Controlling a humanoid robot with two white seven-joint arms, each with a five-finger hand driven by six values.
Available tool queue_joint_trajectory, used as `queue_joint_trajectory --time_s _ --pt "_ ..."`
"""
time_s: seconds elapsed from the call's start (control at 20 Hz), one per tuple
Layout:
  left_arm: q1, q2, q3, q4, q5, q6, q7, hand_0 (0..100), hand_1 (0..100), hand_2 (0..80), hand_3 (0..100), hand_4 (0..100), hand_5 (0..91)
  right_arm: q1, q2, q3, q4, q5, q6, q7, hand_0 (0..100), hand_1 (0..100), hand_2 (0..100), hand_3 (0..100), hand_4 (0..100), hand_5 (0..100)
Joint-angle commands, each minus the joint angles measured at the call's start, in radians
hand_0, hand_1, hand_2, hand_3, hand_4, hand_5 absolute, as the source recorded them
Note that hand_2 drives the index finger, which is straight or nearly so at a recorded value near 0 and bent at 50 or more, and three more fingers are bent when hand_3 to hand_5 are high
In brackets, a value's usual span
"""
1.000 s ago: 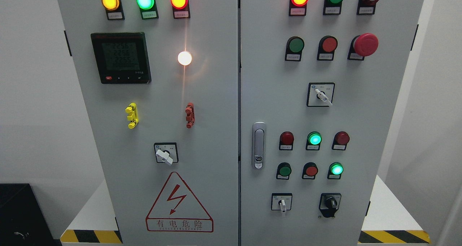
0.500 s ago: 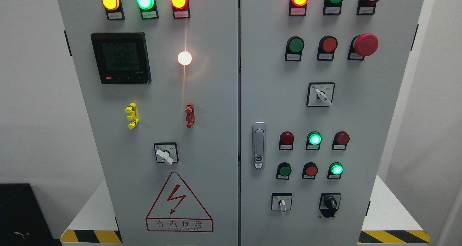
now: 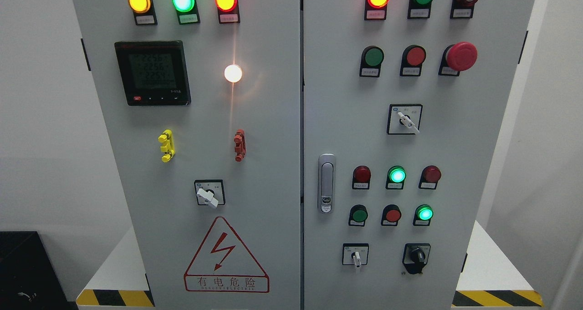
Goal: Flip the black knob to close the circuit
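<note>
A grey cabinet (image 3: 273, 132) with two doors is filling most of the head view, standing on a white base with yellow and black stripes (image 3: 114, 297) at its lower corners. On the left door a dark meter (image 3: 152, 73) is showing lit digits, and below it a red warning triangle (image 3: 226, 255) is sitting near the door's bottom. Three lamps are glowing along the top of that door, yellow (image 3: 139, 2), green (image 3: 183, 0) and red (image 3: 226, 0), and a small white lamp (image 3: 233, 73) is shining beside the meter. On the right door a silver handle (image 3: 326, 183) is sitting by the seam, and a red mushroom button (image 3: 461, 56) is sticking out near the upper right. The black knob (image 3: 416, 256) is sitting at the lower right of the right door, just right of a small white switch (image 3: 355, 255), with nothing touching it. Neither robot hand is showing, so their state cannot be told.
</note>
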Motion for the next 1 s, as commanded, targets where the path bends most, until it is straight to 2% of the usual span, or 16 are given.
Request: queue_joint_trajectory --time_s 0.0,0.25,0.65,0.95 --pt "0.021 0.0 0.0 -0.023 0.0 0.001 0.0 12 56 0.0 0 0 0.0 -0.019 -0.004 0.001 -0.068 -0.014 0.0 0.001 0 6 0 0 0 0" --pt "0.021 0.0 0.0 -0.023 0.0 0.001 0.0 12 56 0.0 0 0 0.0 -0.036 -0.016 -0.002 -0.095 -0.018 -0.004 0.001 0 6 0 0 0 0" --pt "0.021 0.0 0.0 -0.023 0.0 0.001 0.0 12 56 0.0 0 0 0.0 -0.035 -0.029 -0.008 -0.244 -0.023 -0.015 0.005 0 4 0 0 0 0" --pt "0.021 0.0 0.0 -0.023 0.0 0.001 0.0 12 56 0.0 0 0 0.0 -0.016 -0.044 -0.016 -0.408 -0.026 -0.086 0.011 0 3 0 0 0 0"
